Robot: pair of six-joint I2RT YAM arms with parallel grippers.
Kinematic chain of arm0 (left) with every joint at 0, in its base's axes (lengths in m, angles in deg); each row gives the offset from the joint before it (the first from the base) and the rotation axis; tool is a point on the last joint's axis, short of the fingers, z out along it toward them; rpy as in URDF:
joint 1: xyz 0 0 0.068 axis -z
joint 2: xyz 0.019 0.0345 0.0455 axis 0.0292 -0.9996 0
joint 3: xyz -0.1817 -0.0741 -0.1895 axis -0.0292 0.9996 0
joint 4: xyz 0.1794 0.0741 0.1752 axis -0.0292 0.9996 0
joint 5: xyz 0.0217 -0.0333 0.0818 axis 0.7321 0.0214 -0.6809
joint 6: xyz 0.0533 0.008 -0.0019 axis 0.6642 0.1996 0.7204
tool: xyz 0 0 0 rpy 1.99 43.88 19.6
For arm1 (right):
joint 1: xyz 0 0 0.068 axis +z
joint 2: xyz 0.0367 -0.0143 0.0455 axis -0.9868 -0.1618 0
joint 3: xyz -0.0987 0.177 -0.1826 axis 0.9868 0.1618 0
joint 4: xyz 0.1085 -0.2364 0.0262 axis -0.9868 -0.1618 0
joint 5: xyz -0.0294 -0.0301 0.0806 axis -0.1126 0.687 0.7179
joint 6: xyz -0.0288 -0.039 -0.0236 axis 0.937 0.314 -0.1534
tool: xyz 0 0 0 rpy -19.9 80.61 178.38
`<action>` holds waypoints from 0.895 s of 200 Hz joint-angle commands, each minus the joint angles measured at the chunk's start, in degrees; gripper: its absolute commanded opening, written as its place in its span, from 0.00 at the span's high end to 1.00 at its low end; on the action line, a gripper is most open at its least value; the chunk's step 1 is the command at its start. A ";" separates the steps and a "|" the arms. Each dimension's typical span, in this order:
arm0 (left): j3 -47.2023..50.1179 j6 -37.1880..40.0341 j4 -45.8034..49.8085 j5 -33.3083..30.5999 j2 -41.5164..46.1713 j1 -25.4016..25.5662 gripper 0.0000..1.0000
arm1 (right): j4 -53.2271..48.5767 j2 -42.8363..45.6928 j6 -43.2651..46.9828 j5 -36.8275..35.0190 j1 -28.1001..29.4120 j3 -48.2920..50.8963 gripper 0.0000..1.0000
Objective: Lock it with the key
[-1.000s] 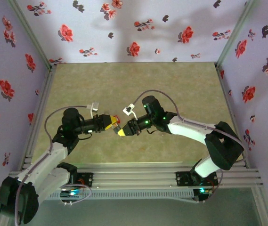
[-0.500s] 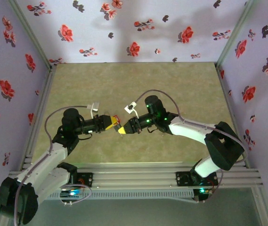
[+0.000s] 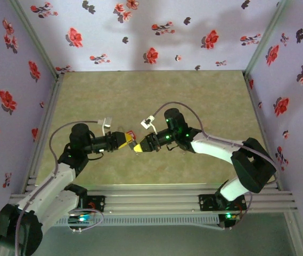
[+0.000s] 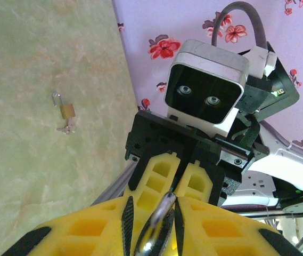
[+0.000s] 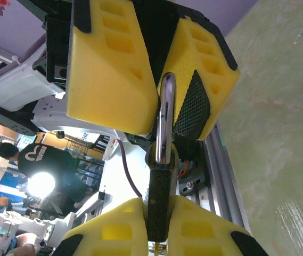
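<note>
My left gripper (image 3: 125,140) has red padlock's shackle (image 5: 165,114) between its still-open fingers; right gripper (image 3: 139,148) pinches its dark body. Left wrist catches brass padlock (image 4: 67,110).

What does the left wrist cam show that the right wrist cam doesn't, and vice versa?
Left wrist: small brass padlock lying on the table, plus the right arm's camera housing. Right wrist: the dark lock body clamped in the right gripper, with a person and a bright lamp behind. Both: the silver shackle between the left gripper's still-open fingers, and both grippers' yellow fingers tip to tip.
</note>
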 commanded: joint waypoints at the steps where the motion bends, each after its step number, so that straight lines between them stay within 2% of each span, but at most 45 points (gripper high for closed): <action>1: -1.36 2.79 2.78 -0.35 1.10 -0.34 0.71 | 2.04 1.29 -0.13 2.09 -0.02 0.01 1.00; 138: -0.49 1.00 -0.70 -0.15 2.14 -1.78 0.73 | -0.86 -1.31 1.64 2.90 1.29 -1.61 1.00; 179: -0.32 1.13 -0.44 -0.08 2.28 -1.82 0.78 | -2.31 -0.81 2.53 2.47 1.28 -1.77 1.00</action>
